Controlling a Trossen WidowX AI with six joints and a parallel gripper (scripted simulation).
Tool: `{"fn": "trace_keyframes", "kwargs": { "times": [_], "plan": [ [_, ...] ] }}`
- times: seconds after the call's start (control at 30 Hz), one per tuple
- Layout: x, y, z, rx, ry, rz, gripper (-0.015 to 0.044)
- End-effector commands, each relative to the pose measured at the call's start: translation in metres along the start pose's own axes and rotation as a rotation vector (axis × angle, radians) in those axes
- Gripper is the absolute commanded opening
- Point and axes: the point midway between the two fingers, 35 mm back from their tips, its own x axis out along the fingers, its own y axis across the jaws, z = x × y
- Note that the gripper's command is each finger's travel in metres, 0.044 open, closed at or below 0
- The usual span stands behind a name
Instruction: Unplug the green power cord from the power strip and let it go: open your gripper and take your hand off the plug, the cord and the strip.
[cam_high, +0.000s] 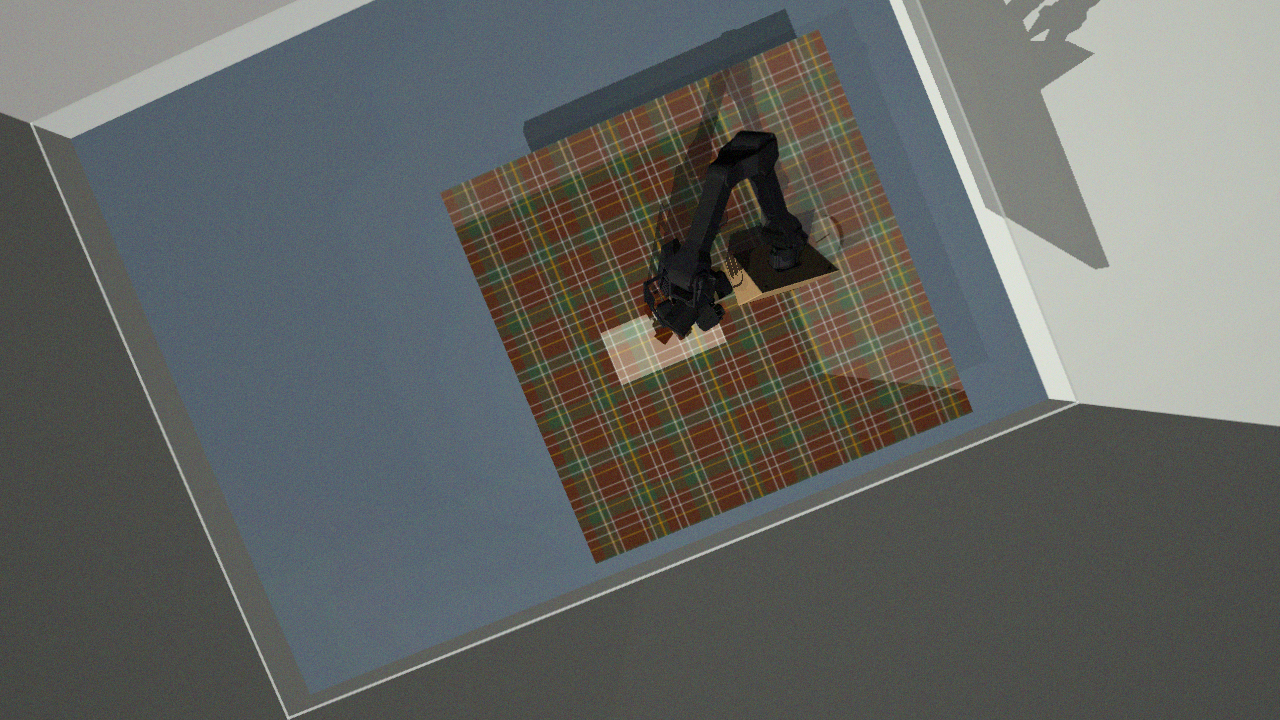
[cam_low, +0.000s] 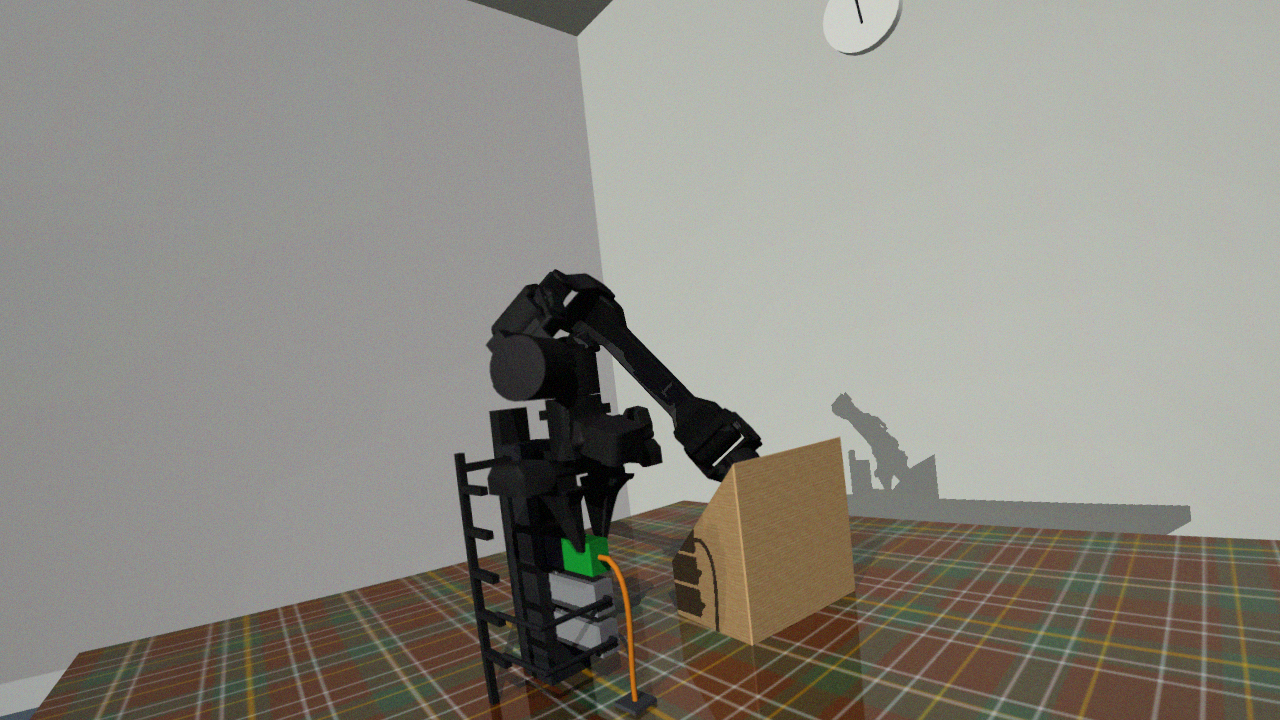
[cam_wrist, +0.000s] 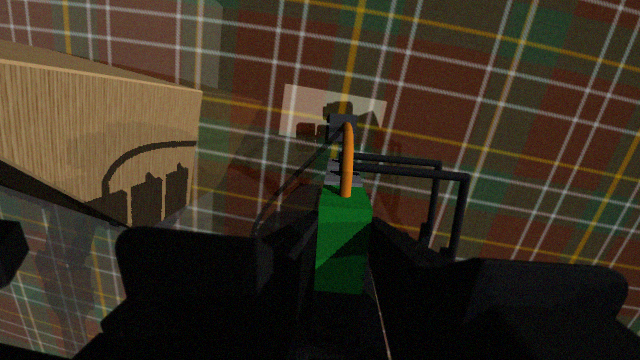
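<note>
The green plug (cam_low: 584, 558) (cam_wrist: 345, 215) is a bright green block directly above light grey blocks (cam_low: 580, 591), against a tall dark upright body (cam_low: 510, 429) that seems to be the strip. No gap shows under the plug; its pins are hidden. An orange cord (cam_low: 629, 626) (cam_wrist: 347, 165) arches from its face down to a small dark block (cam_low: 635, 703) (cam_wrist: 342, 125) on the mat. My gripper (cam_low: 590, 541) (cam_wrist: 343, 223) points down and is shut on the plug, one finger on each side. In the top view the arm hides the plug.
A dark frame of thin bars (cam_low: 475, 573) (cam_wrist: 460, 210) stands beside the grey blocks, close to my fingers. A wooden wedge (cam_low: 796, 537) (cam_wrist: 100, 110) stands by the arm's base. The plaid mat (cam_high: 716, 429) (cam_low: 1029, 626) lies below, with a bright patch of light on it.
</note>
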Motion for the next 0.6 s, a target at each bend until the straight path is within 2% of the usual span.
{"fn": "trace_keyframes", "kwargs": {
  "times": [0.0, 0.57],
  "plan": [
    [0.0, 0.0, 0.002, 0.0, 0.0, 0.0, 0.0],
    [-0.002, -0.002, 0.029, -0.003, -0.003, -0.002, 0.0]
  ]
}}
